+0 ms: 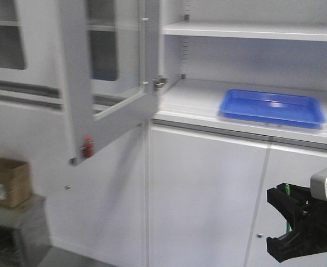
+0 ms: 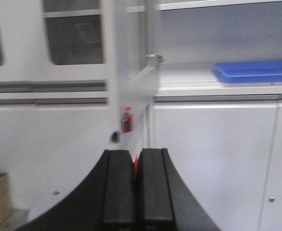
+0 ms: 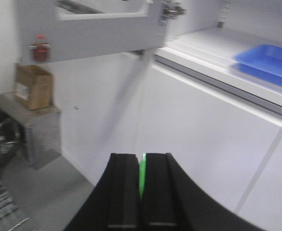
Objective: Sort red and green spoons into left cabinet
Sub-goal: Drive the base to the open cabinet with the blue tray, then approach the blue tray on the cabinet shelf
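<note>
My left gripper (image 2: 136, 153) is shut on the red spoon (image 2: 136, 164); only a thin red sliver shows between the jaws. My right gripper (image 3: 141, 156) is shut on the green spoon (image 3: 142, 175), seen as a green strip between the jaws. In the front view the right gripper (image 1: 279, 224) is at the lower right, with a bit of the green spoon (image 1: 286, 189) behind it, below the cabinet shelf. The left gripper is out of the front view. The pale grey cabinet shelf (image 1: 191, 100) lies ahead and above, also seen from the left wrist (image 2: 189, 79) and the right wrist (image 3: 203, 43).
A blue tray (image 1: 272, 107) lies on the shelf. The cabinet's glass door (image 1: 113, 83) stands open toward me, with a red tag (image 1: 87, 147) hanging at its lower corner. A cardboard box (image 1: 6, 181) sits on a metal stand at the lower left. Closed white doors (image 1: 208, 194) are below the shelf.
</note>
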{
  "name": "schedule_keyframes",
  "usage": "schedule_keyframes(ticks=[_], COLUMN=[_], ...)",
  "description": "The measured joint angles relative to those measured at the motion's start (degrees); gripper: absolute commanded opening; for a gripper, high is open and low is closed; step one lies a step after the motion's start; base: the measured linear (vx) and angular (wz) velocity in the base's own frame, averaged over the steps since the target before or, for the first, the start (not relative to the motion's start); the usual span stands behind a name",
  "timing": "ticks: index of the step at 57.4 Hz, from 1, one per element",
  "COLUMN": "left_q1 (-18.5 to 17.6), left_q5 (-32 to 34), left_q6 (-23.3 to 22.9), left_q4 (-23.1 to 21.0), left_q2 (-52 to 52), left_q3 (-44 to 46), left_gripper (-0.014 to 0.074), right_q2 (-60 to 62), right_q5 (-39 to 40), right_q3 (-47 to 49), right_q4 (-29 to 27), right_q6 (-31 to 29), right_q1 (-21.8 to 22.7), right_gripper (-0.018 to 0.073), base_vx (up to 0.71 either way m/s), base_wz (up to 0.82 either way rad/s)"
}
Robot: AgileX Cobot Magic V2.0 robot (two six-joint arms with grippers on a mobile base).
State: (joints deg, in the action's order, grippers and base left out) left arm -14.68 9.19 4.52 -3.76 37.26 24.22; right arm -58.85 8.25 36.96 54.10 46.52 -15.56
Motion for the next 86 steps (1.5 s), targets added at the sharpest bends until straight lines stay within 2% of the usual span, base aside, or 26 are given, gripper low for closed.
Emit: schedule_keyframes(ticks=[37,86], left_q1=[0.0,0.0], left_q5=[0.0,0.0], left_q6=[0.0,0.0], left_q4=[0.0,0.0], left_q2=[0.0,0.0], left_q3=[0.0,0.0], left_gripper=[-0.0006,-0.0006], right_q2=[0.0,0.0], right_q5=[0.0,-0.1], right_q3=[0.0,0.0], right_q4=[0.0,0.0], right_q6=[0.0,0.0], right_q1=[0.0,0.0], right_gripper=[-0.0006,-0.0006], base_vx=[0.25,0.35], base_wz=[-0.48,-0.06])
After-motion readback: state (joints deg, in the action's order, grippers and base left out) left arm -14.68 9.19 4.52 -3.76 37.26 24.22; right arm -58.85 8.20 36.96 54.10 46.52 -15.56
